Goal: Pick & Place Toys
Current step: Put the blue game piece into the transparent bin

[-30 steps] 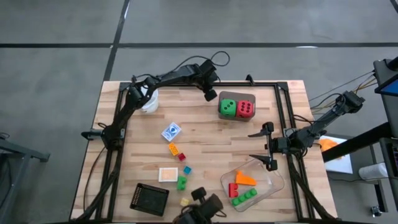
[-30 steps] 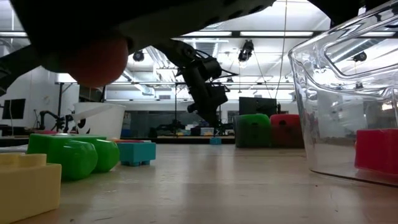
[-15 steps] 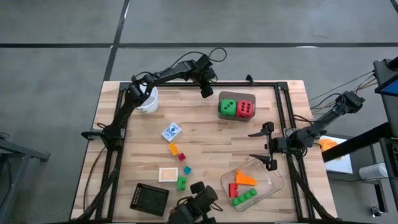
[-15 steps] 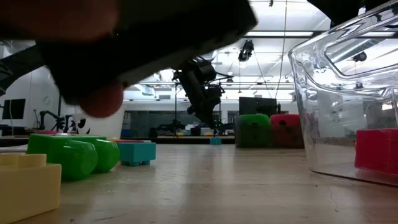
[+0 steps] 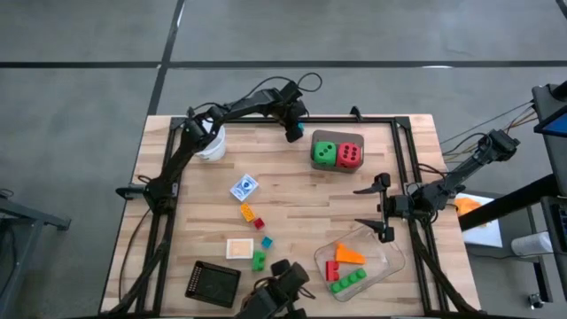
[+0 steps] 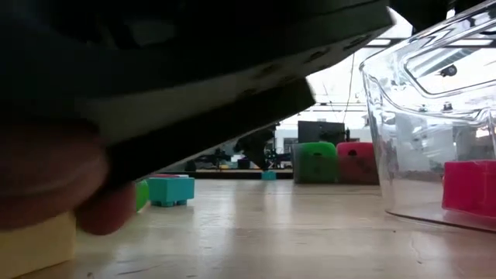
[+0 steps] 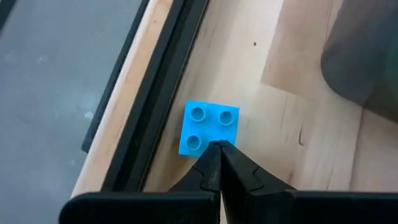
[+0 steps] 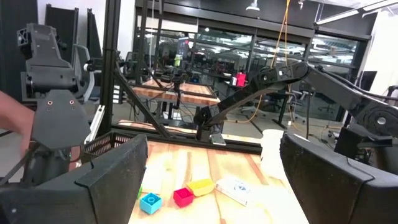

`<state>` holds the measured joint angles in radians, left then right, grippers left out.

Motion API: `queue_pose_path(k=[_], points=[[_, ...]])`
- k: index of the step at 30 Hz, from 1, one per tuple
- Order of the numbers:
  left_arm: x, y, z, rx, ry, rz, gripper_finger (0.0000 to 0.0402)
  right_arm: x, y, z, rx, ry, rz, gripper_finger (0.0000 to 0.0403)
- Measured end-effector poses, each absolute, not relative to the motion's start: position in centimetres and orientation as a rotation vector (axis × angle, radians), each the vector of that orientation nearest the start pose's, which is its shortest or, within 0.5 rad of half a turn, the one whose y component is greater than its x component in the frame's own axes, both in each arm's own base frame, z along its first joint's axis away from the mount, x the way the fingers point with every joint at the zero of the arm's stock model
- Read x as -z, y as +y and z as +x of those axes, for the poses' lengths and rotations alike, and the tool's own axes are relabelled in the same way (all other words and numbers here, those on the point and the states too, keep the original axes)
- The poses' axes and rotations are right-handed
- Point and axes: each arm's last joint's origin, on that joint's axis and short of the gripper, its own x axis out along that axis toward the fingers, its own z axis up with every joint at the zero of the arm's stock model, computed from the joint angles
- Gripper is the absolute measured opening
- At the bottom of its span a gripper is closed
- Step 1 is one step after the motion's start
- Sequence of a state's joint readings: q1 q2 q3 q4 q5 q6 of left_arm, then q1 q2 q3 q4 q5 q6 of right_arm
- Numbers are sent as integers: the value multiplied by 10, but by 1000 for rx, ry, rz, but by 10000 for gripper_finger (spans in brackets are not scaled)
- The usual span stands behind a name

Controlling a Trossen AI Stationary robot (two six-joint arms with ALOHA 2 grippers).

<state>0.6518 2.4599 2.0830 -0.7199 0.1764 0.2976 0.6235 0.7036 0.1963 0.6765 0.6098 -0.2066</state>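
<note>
Hovering at the far edge of the wooden table (image 5: pixel 292 199), left gripper (image 5: pixel 295 135) has its fingers pinched fully together, nothing between them; fingertips sit right over a blue brick (image 7: pixel 209 128) with three studs showing, which lies flat on the wood just beside the black frame rail (image 7: pixel 149 106). Brick not gripped, tips look to be at its near edge.

Right gripper (image 5: pixel 383 209) waits at the right side of the table, fingers spread wide and empty, near the clear plastic tray (image 5: pixel 392 261).

Tray holds an orange wedge (image 5: pixel 349 254), a red brick (image 5: pixel 331 270) and a green brick (image 5: pixel 347 281).

Green die (image 5: pixel 324 153) and red die (image 5: pixel 350 155) stand touching side by side in a grey see-through bin at the far right.

Mid-table: orange brick (image 5: pixel 248 213), small red brick (image 5: pixel 259 223), teal brick (image 5: pixel 267 241), another green brick (image 5: pixel 259 260), all loose and close together. White cup (image 5: pixel 212 143) at far left under the left arm. Small blue-and-white card (image 5: pixel 244 187) and a pale square tile (image 5: pixel 239 249) lie flat; black open basket (image 5: pixel 213 283) near the front left.

Dark object (image 5: pixel 279 292) at the front edge, with a person's fingers (image 6: pixel 70 194) under it in the low view, covers most of that view.
</note>
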Motion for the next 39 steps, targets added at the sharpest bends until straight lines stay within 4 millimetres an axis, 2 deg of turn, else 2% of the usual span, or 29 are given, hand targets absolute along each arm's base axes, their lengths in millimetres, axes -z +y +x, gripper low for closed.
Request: queue_pose_path(k=[4, 8, 13, 16, 21, 24, 27, 31, 39], points=[[-148, 308, 410, -291, 1109, -257, 0, -223, 75, 133, 1, -140, -108, 356], [-141, 300, 397, -312, 1284, -308, 0, -223, 75, 133, 1, -140, -108, 356], [-143, 287, 389, -335, 1423, -369, 0, -223, 75, 133, 0, -137, -109, 356], [-154, 279, 388, -322, 1443, -356, 0, -223, 75, 133, 0, -137, -109, 356], [-186, 266, 396, -292, 1374, -206, 0, -222, 76, 133, -1, -128, -116, 356], [-204, 265, 401, -345, 1284, -161, 0, -222, 76, 134, -1, -123, -117, 356], [-210, 270, 406, -391, 1197, -154, 3, -222, 76, 133, -2, -124, -110, 356], [-203, 274, 409, -392, 1177, -138, 49, -222, 76, 134, -3, -118, -102, 356], [-183, 288, 408, -385, 1197, -111, 225, -221, 76, 134, -4, -113, -102, 356]])
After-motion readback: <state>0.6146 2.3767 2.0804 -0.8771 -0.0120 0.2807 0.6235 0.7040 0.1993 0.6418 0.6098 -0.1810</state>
